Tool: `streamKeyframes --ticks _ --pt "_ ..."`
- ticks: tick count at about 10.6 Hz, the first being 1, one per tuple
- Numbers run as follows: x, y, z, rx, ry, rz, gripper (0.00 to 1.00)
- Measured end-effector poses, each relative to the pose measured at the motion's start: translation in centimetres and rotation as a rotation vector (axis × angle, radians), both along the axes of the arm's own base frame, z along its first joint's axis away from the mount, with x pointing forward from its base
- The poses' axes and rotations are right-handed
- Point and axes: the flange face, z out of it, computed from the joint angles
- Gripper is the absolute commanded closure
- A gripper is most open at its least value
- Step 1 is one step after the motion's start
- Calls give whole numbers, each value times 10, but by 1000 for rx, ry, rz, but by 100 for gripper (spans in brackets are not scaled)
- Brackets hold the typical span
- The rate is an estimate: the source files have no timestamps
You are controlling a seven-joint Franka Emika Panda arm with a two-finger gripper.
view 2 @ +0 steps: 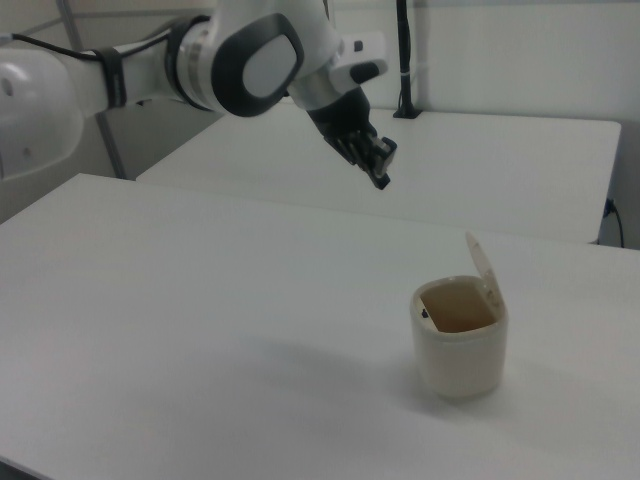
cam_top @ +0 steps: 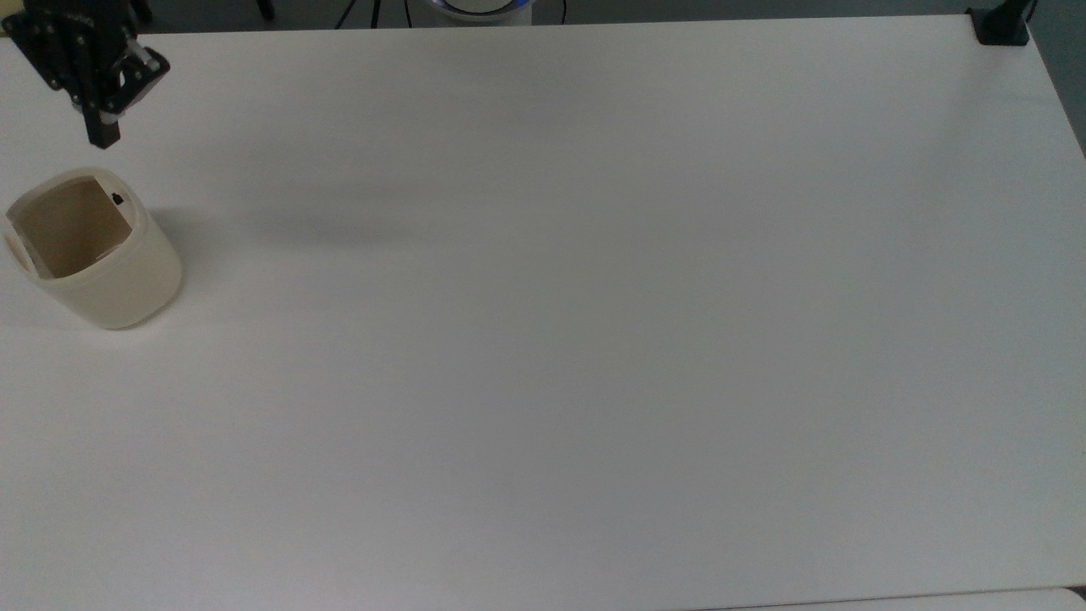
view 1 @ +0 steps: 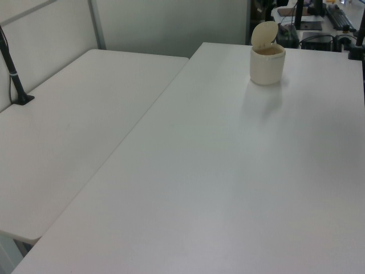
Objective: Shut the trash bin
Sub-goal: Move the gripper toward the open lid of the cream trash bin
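Observation:
The trash bin (cam_top: 110, 280) is a cream-white tub standing near the top view's left edge, and its tan inside shows. Its lid (view 2: 484, 270) stands upright, hinged open at the rim, with a small black mark on the rim opposite. The same bin (view 1: 267, 65) sits at the far end of the table in the left view, lid (view 1: 264, 34) raised. My gripper (cam_top: 103, 140) hangs in the air just beyond the bin toward the top view's upper edge, apart from it. In the right view the gripper (view 2: 381, 172) is above and left of the bin (view 2: 460, 355). Its fingers are shut on nothing.
The bin stands on a white table (cam_top: 594, 339). A black clamp (cam_top: 1001, 25) sits at the top view's upper right corner. A second white table (view 1: 80, 125) adjoins in the left view, with a black post (view 1: 14, 74) on it. My white arm (view 2: 230, 65) reaches in from the right view's left.

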Motion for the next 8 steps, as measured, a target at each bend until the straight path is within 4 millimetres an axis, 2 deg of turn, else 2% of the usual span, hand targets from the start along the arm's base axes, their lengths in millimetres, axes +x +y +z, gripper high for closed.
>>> streamKeyframes --ticks 3,6,8 --pt "20 -34 -29 -18 -121 -112 100" --pt "22 -73 -46 -56 -203 -158 100" --pt "27 -81 -62 -51 -217 -181 100"
